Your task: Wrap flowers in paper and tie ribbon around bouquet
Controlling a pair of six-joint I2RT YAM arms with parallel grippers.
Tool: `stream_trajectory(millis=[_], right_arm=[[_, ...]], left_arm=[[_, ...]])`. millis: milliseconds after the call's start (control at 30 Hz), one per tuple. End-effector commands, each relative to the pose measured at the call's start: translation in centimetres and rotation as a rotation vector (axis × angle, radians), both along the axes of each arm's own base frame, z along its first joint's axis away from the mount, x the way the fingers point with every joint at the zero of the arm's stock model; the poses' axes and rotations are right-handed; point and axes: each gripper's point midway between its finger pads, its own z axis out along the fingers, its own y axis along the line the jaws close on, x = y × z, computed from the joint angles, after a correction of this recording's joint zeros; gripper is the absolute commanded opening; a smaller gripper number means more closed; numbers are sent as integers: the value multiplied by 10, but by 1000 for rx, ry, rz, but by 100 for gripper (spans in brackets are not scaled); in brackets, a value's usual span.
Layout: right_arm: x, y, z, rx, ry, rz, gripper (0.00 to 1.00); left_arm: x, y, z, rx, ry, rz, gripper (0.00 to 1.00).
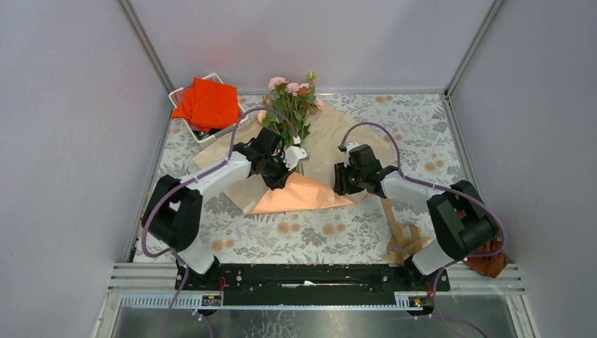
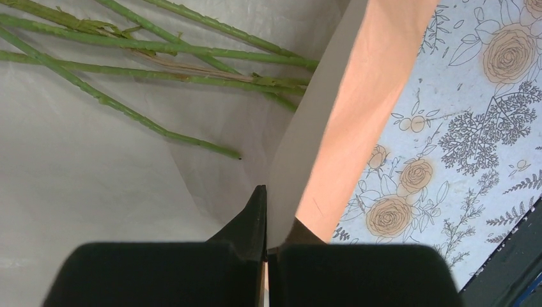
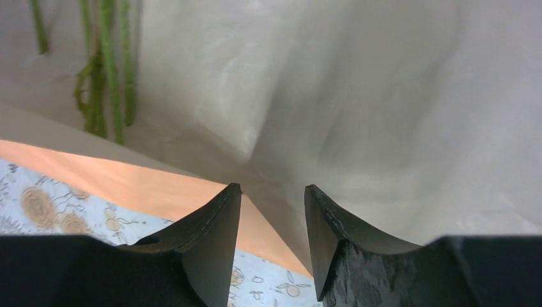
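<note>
Across the floral worktop (image 1: 338, 232), wrapping under way: pinching the paper (image 1: 303, 196) at its edge with the left end effector (image 2: 265, 192), jaws pressed together, raising a peach fold beside the stems of the flowers (image 1: 292, 98). Hovering over the same sheet with the right end effector (image 3: 273, 192), jaws spread, gripping nothing. Next, probably: carry the fold over the stems, then fetch the ribbon (image 1: 403, 236).

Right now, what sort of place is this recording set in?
Likely a robot test booth: plain grey walls in metal framing, a floral tablecloth, arms bolted to a black rail.
</note>
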Motion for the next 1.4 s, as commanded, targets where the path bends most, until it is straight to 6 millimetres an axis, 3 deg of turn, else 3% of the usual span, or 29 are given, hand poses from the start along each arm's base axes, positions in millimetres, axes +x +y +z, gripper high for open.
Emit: stream_trajectory(millis=[0, 167, 333, 500, 867, 933, 1033, 1133, 1167, 1233, 1367], right_arm=[[6, -31, 0, -63, 5, -121, 49], [5, -18, 26, 14, -58, -15, 53], [-7, 29, 62, 248, -128, 231, 64], [-12, 56, 84, 401, -176, 368, 70], [2, 71, 43, 390, -67, 360, 69], [2, 71, 38, 394, -47, 351, 62], [-1, 72, 35, 408, -23, 341, 29], [-2, 70, 30, 407, 10, 295, 10], [-1, 68, 27, 396, 22, 269, 6], [3, 62, 17, 363, 49, 202, 0], [12, 51, 0, 310, 89, 75, 0]], left_arm=[[3, 1, 7, -10, -25, -7, 0], [8, 0, 7, -8, -32, -3, 0], [18, -2, 3, 4, -47, 11, 0], [20, -2, -2, 14, -42, 12, 0], [30, -6, -5, 15, -43, 19, 0], [31, -6, -7, 21, -45, 19, 0], [34, -4, -9, 34, -54, 23, 0], [42, -3, -9, 49, -70, 45, 0], [43, -2, -8, 53, -73, 54, 4], [47, -1, -5, 59, -85, 71, 26], [50, 5, 13, 69, -128, 97, 47]])
